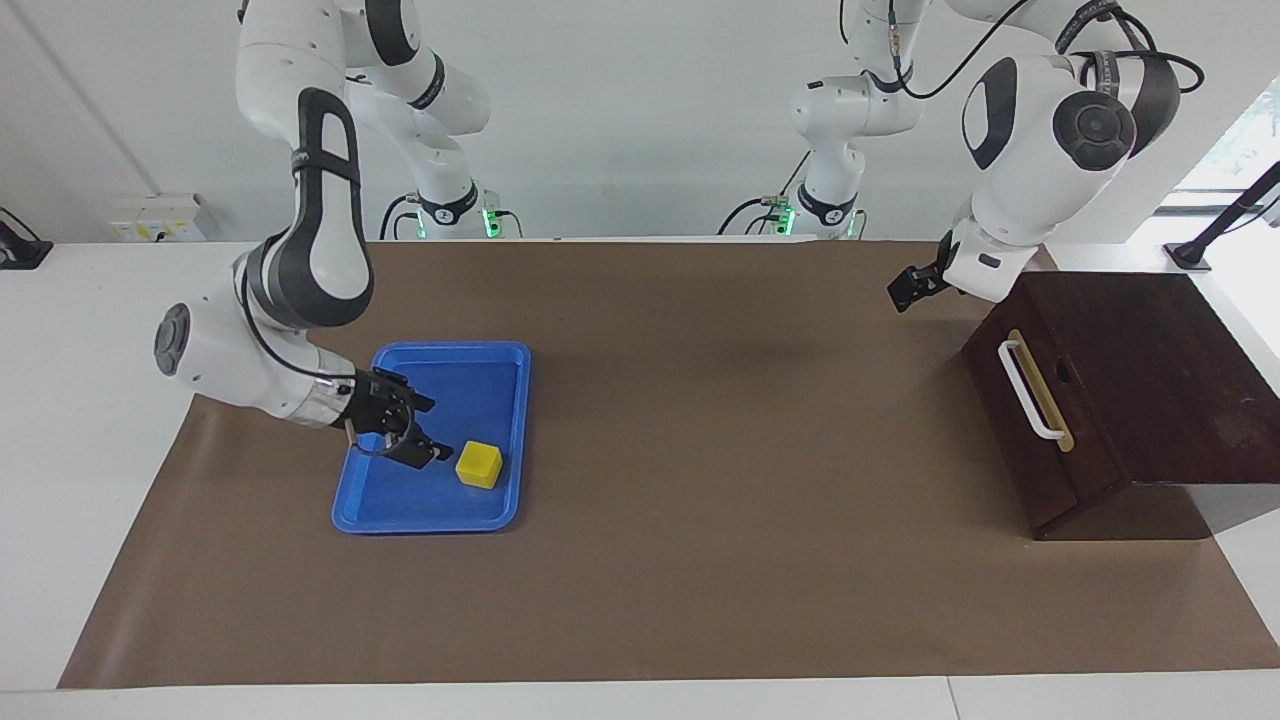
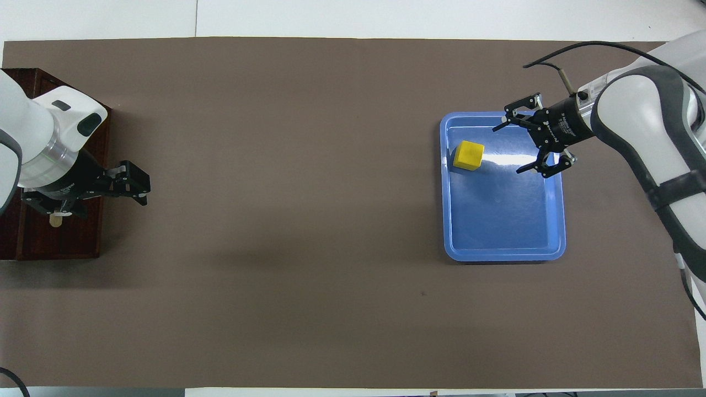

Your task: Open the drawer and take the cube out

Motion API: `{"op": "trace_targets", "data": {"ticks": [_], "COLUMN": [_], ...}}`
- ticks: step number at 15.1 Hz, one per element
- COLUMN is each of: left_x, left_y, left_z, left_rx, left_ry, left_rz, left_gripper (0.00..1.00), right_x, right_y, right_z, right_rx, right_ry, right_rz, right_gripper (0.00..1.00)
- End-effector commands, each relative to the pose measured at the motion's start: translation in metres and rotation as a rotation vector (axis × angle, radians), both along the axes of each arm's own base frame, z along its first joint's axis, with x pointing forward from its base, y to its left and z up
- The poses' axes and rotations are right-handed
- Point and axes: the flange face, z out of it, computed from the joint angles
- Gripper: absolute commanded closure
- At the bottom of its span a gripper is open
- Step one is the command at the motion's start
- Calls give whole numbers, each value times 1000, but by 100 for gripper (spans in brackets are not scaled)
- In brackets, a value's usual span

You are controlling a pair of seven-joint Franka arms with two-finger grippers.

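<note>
Two grippers, both with fingers apart and empty. Right gripper hangs over the blue tray, just beside the cube, which lies toward the table's middle from it. Left gripper is up beside the shut drawer, well apart from the cube

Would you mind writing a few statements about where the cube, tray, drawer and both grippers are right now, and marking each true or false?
1. The yellow cube sits in the blue tray. True.
2. The right gripper is shut on the cube. False: it is open over the tray, apart from the cube.
3. The drawer is pulled out, showing its inside. False: it is closed, its white handle flush at the front.
4. The left gripper grips the handle. False: it is open, raised over the mat beside the box.
5. The tray lies toward the right arm's end of the table. True.
</note>
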Motion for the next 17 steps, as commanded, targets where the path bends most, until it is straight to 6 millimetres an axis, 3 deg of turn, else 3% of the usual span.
{"op": "trace_targets", "data": {"ticks": [1, 6, 8, 11, 17], "left_x": [-5, -5, -5, -3, 2], "left_y": [1, 14, 0, 6, 29], "left_z": [14, 15, 16, 21, 45], "left_rx": [-21, -29, -31, -39, -45], "left_ry": [6, 8, -7, -7, -33], "left_rz": [-22, -33, -64, -89, -53], "left_gripper": [0, 0, 0, 0, 0], "right_x": [-26, -58, -70, -94, -98], "right_y": [-5, -10, -15, -26, -48], "right_z": [55, 137, 157, 183, 171], "right_rx": [-81, -265, -284, -321, -290], "right_ry": [-110, -317, -340, -296, -238], "right_rz": [270, 811, 914, 996, 978], "right_gripper": [0, 0, 0, 0, 0]}}
